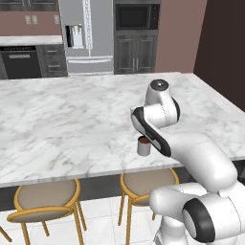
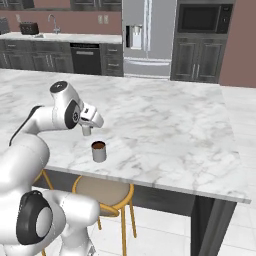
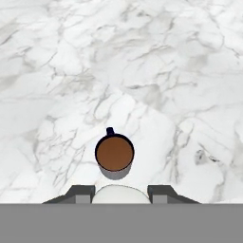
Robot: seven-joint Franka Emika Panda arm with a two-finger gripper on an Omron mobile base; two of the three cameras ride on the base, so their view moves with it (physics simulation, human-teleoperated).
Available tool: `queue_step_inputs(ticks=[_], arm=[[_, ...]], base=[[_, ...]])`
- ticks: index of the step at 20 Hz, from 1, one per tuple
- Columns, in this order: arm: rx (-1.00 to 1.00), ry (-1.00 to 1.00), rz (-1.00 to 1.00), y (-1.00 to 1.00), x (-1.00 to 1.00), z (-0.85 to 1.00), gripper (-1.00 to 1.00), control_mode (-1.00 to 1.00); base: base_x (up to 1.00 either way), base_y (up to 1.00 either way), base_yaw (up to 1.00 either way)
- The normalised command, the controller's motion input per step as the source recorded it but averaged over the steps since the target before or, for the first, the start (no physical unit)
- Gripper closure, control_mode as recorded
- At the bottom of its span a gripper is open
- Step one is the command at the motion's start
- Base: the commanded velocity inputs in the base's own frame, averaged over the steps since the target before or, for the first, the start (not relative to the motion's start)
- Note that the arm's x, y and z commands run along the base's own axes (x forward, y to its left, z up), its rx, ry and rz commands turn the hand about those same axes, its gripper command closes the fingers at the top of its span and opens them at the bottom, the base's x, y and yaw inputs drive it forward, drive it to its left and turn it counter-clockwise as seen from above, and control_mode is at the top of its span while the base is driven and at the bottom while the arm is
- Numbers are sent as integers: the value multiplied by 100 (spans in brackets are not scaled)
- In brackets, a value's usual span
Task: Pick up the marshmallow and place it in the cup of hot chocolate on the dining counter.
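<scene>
The cup of hot chocolate (image 1: pixel 143 146) (image 2: pixel 98 151) (image 3: pixel 114 154) stands upright near the front edge of the dining counter (image 1: pixel 72 119) (image 2: pixel 165 130) (image 3: pixel 142 71), its brown liquid showing at the top. In the hand view my gripper (image 3: pixel 121 195) is shut on the marshmallow (image 3: pixel 121 192), a white rounded lump between the two dark fingertips, just short of the cup. From the right base view the gripper (image 2: pixel 87 131) hangs above the counter, slightly left of and behind the cup. My own forearm hides the hand in the left base view.
Round stools with yellow frames (image 1: pixel 45 201) (image 1: pixel 148 184) (image 2: pixel 102 192) sit under the counter's front edge. A steel fridge (image 1: pixel 86 36) and dark cabinets line the far wall. The marble top stretches wide to the left and behind the cup.
</scene>
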Motion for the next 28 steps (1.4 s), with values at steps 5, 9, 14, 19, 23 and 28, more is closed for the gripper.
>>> queue_step_inputs(ticks=[5,9,14,19,23,28], arm=[[0,0,0,0,0,-16,100,-100],[0,0,0,0,12,-18,100,-100],[0,0,0,0,12,-22,100,-100],[0,0,0,0,10,-14,100,-100],[0,0,0,-3,3,-10,100,-100],[0,1,0,-7,3,-16,100,-100]], base=[[0,0,0],[0,0,0],[0,0,0],[0,0,0],[0,0,0],[0,0,0]])
